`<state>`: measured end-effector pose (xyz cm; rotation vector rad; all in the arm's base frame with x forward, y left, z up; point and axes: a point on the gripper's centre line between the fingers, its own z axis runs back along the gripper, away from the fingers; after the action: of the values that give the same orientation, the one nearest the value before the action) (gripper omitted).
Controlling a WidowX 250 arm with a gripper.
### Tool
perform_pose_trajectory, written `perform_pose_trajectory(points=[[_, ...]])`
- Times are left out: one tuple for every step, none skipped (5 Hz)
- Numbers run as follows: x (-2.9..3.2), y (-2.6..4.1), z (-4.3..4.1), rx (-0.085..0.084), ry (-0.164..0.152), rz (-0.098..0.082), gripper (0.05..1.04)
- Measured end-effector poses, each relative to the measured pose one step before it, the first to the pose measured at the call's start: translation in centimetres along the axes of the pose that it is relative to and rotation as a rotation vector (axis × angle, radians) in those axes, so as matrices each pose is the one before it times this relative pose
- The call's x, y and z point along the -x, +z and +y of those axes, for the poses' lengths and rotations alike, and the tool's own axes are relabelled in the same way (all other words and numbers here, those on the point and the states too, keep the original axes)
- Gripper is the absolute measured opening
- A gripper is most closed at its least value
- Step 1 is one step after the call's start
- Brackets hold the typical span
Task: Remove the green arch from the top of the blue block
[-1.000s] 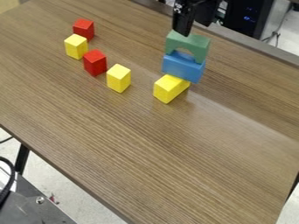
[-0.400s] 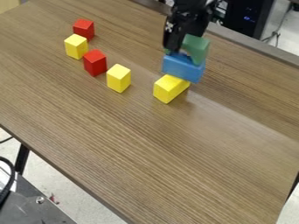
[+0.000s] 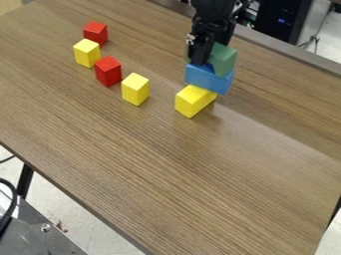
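Note:
The black gripper point(image 3: 209, 53) hangs at the upper right of the camera view, shut on the green arch point(image 3: 222, 61). Its near finger covers the arch's left and middle, and the far finger is hidden behind. The arch rests on top of the blue block point(image 3: 208, 78), its right part showing beside the gripper. Under the blue block lies a yellow block point(image 3: 193, 100) on the table.
Left of the stack, a line of upright blocks crosses the wooden table point(image 3: 166, 174): a yellow one point(image 3: 135, 89), a red one point(image 3: 108, 71), another yellow point(image 3: 86, 53) and another red point(image 3: 95, 33). The table's far edge runs behind the arm.
From above the stack, the gripper has come down around the arch, its near finger now lower and a little further left. The arch has shifted slightly on the blue block.

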<state>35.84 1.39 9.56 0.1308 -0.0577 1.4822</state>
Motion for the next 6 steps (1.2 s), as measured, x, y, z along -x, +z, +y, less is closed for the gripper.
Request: perform_pose_trajectory(points=[[-0.054,2.045,-1.079,0.091,-0.0562,0.015,0.592],[-1.671,1.888,-1.434,0.0876,-0.0554,0.0189,0.592],[-3.428,1.191,-0.483,0.0681,0.0051,-0.0083,0.592],[-2.465,-0.389,0.229,0.0236,-0.0431,-0.0146,0.592],[-1.468,-2.086,0.351,-0.013,-0.0361,-0.0067,0.592],[-0.706,-1.208,-0.343,-0.0078,-0.0355,-0.0263,0.592]])
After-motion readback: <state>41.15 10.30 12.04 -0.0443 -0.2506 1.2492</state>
